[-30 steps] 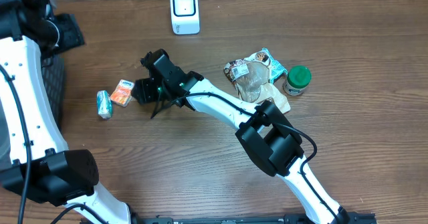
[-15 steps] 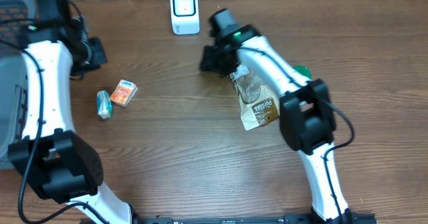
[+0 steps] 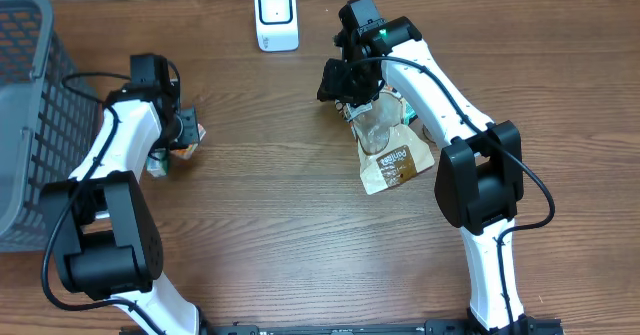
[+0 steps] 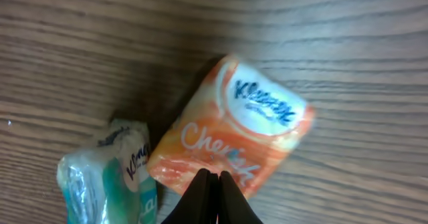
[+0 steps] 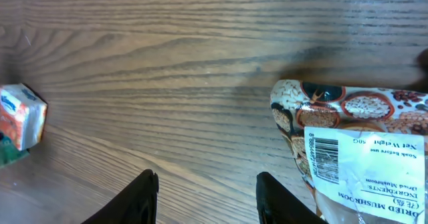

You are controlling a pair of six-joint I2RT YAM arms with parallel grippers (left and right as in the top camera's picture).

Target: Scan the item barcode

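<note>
- The clear dried-mushroom bag lay right of centre on the wooden bench, its long axis running far to near.
- Its far end sat just beside the right end effector, the nearer one. The fingers were apart and empty, with the white barcode sticker off to their right.
- The left end effector, closed on nothing, hung over an orange tissue pack, well apart from the bag.
- The white box scanner stood at the far edge.
</note>
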